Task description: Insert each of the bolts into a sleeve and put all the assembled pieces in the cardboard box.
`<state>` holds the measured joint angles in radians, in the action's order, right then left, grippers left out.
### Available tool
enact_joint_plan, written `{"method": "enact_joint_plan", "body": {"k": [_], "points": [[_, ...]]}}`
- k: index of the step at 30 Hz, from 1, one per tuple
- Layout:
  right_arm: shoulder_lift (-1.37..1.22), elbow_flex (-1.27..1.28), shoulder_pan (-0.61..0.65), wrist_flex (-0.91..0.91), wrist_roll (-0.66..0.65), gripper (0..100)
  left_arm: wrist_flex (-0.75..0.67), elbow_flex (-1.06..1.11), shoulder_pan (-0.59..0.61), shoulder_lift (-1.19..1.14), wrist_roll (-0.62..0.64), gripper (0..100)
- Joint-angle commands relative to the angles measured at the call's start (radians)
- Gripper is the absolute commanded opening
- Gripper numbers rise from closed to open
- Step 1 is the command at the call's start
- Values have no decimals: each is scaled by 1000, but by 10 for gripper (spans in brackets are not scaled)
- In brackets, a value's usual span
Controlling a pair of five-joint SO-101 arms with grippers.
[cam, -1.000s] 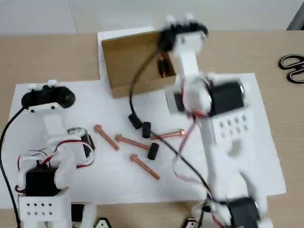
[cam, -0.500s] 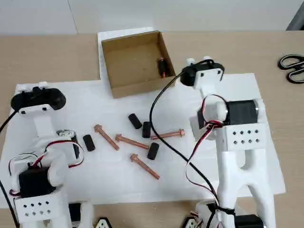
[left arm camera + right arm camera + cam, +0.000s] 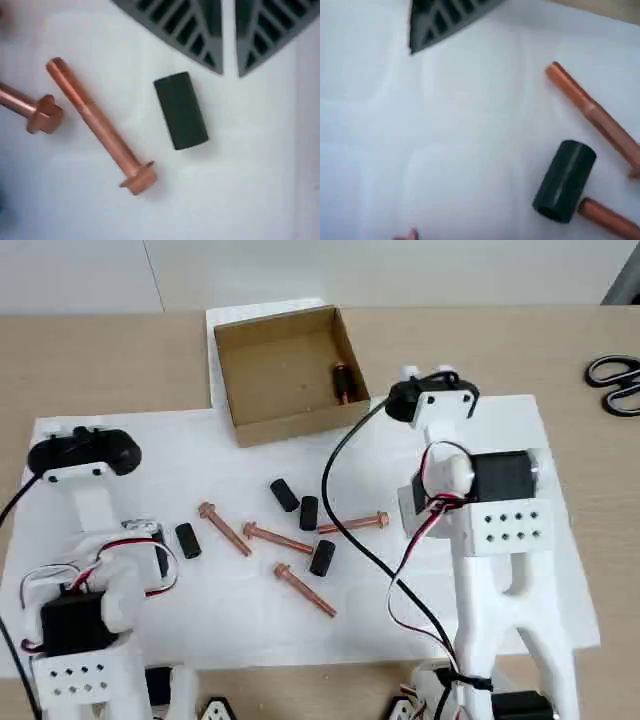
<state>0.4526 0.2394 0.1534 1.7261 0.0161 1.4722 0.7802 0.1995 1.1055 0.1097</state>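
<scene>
Paper-covered table (image 3: 100, 360): we count four bolts (image 3: 222, 529) and four sleeves (image 3: 284, 495) loose, one assembled piece (image 3: 342, 382) in the box (image 3: 290, 426). Left gripper (image 3: 229, 67) nearly together, empty; right gripper (image 3: 445, 20), we cannot tell.

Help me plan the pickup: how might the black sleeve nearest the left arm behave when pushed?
The sleeve is a short cylinder lying on its side, so it would probably roll sideways. It looks rigid and smooth, perhaps slippery to grip.

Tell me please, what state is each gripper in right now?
Left gripper: closed, holding nothing.
Right gripper: cannot be told.
</scene>
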Motion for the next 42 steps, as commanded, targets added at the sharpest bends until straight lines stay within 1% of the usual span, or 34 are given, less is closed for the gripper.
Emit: {"method": "enact_joint_plan", "body": {"k": [1, 4, 7, 11, 18, 22, 27, 30, 42], "points": [[31, 18, 24, 8, 94, 198, -2, -44, -55, -5, -2, 7], [24, 11, 101, -19, 180, 198, -2, -42, -32, -5, 0, 7], [19, 12, 196, -140, 322, 198, -2, -42, 6, -5, 0, 7], [-16, 12, 236, -334, 434, 198, 0, -44, 41, -5, 0, 7], [-294, 6, 326, -467, 578, 198, 0, -42, 146, -5, 0, 7], [-406, 6, 386, -544, 606, 198, 0, -42, 196, -5, -2, 7], [-440, 6, 473, -638, 606, 198, 0, -42, 204, -3, -3, 7], [-450, 11, 498, -668, 606, 198, 0, -42, 204, -3, -2, 7], [-570, 8, 414, -674, 600, 198, 0, -42, 204, -2, 0, 7]]}}
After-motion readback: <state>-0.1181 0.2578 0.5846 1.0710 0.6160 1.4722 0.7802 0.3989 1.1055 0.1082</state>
